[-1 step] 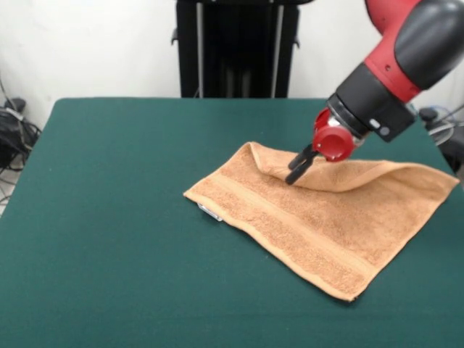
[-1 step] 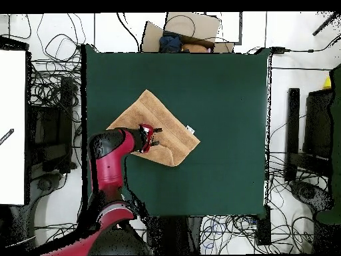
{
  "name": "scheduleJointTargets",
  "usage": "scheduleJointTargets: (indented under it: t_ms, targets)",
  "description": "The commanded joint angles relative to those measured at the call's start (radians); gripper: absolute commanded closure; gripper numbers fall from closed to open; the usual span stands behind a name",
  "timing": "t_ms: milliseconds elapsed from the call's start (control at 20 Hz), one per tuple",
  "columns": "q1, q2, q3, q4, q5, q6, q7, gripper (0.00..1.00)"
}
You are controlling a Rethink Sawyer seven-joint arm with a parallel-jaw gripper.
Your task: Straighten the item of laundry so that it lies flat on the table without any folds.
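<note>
green felt table, cables round the edges. gripper is open near the folded-over far edge of the towel, which lies twd one side. risk: thin pinch slips, fold drops back; too hard a pull drags the whole cloth.

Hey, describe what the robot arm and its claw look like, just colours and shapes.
The arm is built of rounded red shells with a glossy black cap, narrowing to a black cylindrical wrist. A small red round housing follows, then the claw: short, slim black fingers. The overhead view shows the same red links over a dark grey base dome.
</note>
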Motion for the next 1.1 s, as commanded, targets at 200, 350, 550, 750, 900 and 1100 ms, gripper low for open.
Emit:
scheduleJointTargets:
  t_ms: [200, 350, 550, 750, 900, 1100]
  targets:
    - [-0.028, 0.019, 0.12, 0.084, 0.018, 0.119, -0.202, 0.0]
    - [-0.022, 0.021, 0.119, 0.099, 0.011, 0.132, -0.175, 0.0]
    - [-0.015, 0.006, 0.131, 0.123, 0.024, 0.149, -0.153, 0.0]
    - [-0.011, -0.001, 0.146, 0.129, 0.046, 0.149, -0.147, 0.0]
    - [-0.01, 0.006, 0.15, 0.121, 0.044, 0.144, -0.143, 0.0]
    - [-0.013, 0.01, 0.165, 0.117, 0.059, 0.137, -0.137, 0.0]
